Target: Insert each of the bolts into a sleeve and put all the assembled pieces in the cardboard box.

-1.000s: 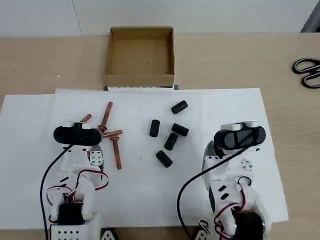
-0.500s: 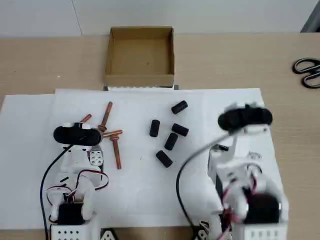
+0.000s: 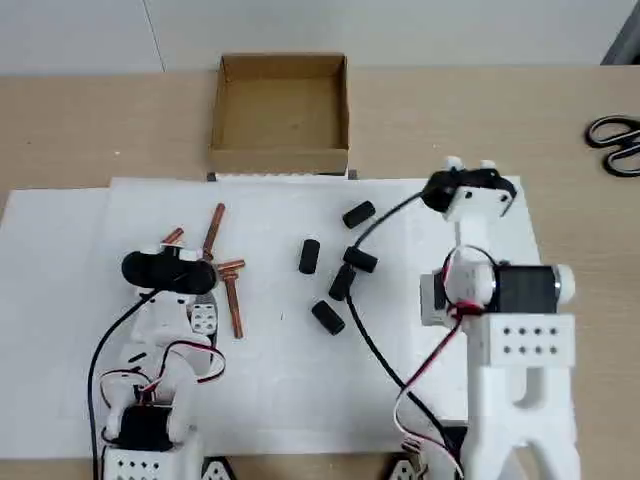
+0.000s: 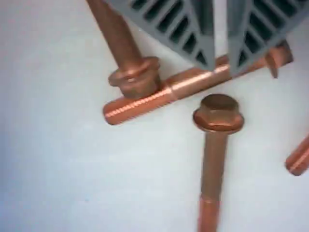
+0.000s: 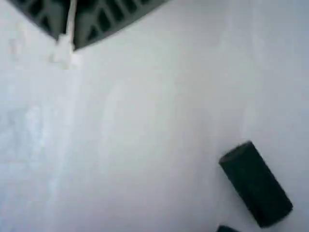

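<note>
Several copper bolts (image 3: 213,230) lie crossed on the white paper (image 3: 80,260) at the left. My left gripper (image 3: 172,268) hangs low over them; in the left wrist view its tips (image 4: 220,70) stand just above a lying bolt (image 4: 164,94), the jaws shut to a narrow slit and holding nothing. Several black sleeves (image 3: 341,283) lie scattered mid-paper. My right gripper (image 3: 468,180) is raised near the paper's far right edge, shut and empty (image 5: 67,48), with one sleeve (image 5: 256,183) off to its side. The cardboard box (image 3: 280,160) stands behind the paper.
Scissors (image 3: 615,145) lie at the table's right edge. The right arm's white body (image 3: 515,340) stands tall over the paper's right part, its black cable (image 3: 365,335) trailing past the sleeves. Bare wood surrounds the box.
The right arm has risen and stretched toward the paper's far right edge. The left gripper has shifted slightly right, toward the bolts.
</note>
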`<state>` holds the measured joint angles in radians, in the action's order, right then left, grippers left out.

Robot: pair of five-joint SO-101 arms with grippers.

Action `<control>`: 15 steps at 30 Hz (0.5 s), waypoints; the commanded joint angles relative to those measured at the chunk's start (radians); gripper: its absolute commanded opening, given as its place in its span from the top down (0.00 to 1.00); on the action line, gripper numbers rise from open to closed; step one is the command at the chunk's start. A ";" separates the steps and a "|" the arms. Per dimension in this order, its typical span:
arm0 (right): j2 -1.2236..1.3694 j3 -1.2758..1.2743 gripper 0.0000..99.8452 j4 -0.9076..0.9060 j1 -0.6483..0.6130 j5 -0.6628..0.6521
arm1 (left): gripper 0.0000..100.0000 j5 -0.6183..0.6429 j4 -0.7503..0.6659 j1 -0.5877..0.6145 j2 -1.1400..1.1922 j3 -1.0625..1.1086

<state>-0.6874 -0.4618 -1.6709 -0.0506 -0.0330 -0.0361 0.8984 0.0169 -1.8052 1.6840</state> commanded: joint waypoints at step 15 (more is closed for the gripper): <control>0.429 0.302 0.99 -0.019 0.004 -0.235 | 0.99 -0.206 0.221 0.009 0.000 -0.260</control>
<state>-0.3406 -0.2486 -1.6724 -0.0537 -0.2631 -0.2371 1.0764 0.0261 -1.8052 1.4799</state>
